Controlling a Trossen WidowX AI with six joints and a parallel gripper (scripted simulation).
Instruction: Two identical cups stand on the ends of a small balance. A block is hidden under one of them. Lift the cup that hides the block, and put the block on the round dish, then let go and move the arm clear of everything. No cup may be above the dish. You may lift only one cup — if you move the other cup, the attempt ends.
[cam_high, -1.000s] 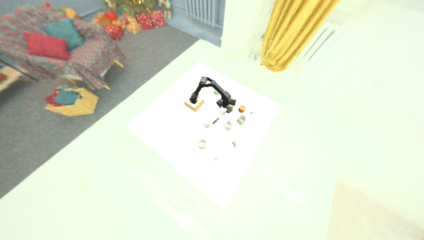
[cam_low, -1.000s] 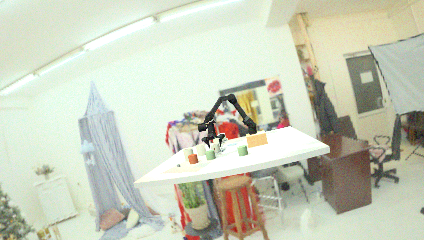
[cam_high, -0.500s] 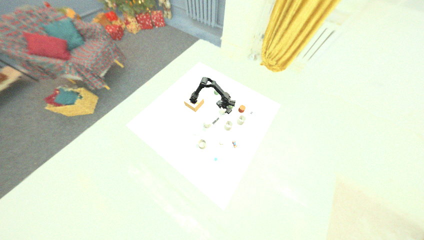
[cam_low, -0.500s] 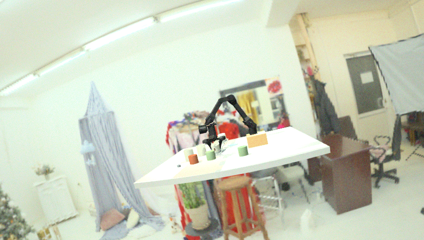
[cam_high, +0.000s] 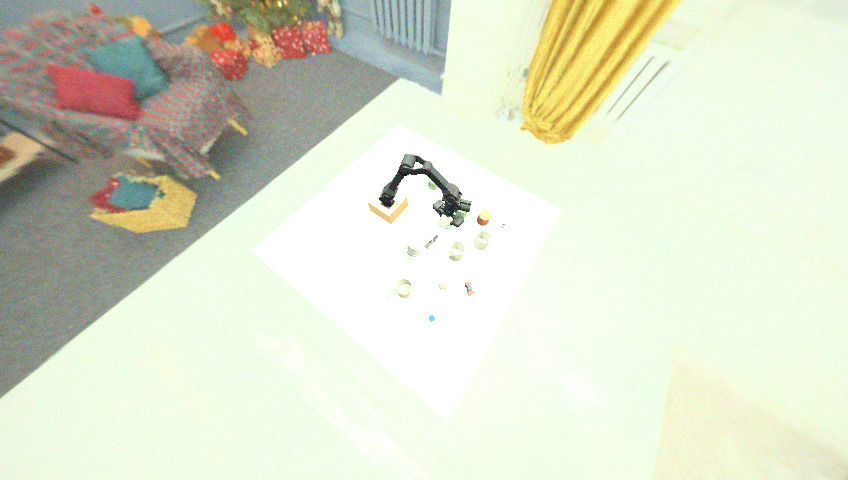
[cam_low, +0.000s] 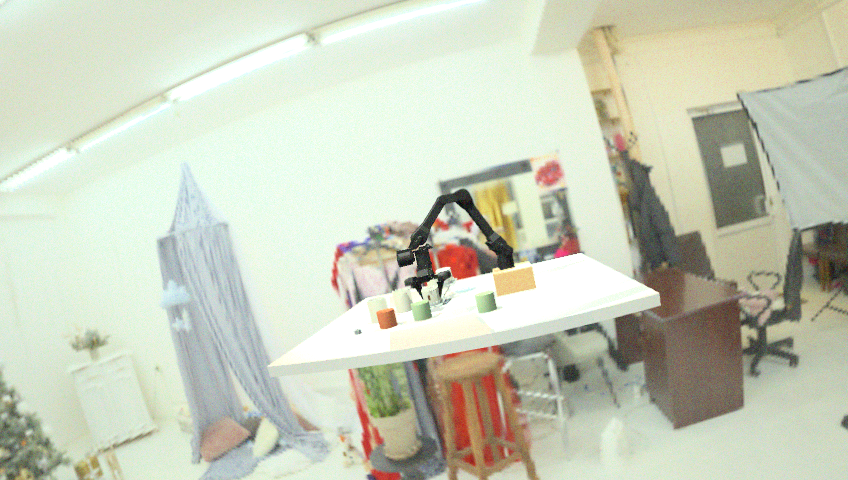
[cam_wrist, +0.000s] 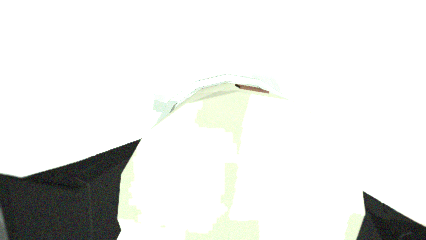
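Gripping the pale, round cup (cam_high: 444, 223) (cam_low: 429, 295) (cam_wrist: 180, 175) by its sides in the black two-fingered pincer (cam_high: 448, 215) (cam_low: 430, 290) (cam_wrist: 230, 157), presumably for lifting straight, sparing the other pale cup (cam_high: 414, 249).

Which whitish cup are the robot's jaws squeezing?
The pale cup at the balance end nearer the orange-red cylinder. It alone sits between the jaws.

green cylinder (cam_high: 462, 214) (cam_low: 421, 310) near the claw (cam_high: 448, 215) (cam_low: 429, 289) (cam_wrist: 245, 200), red cylinder (cam_high: 483, 219) (cam_low: 386, 318) farther out, gap toward tan box (cam_high: 390, 215) (cam_low: 514, 280)
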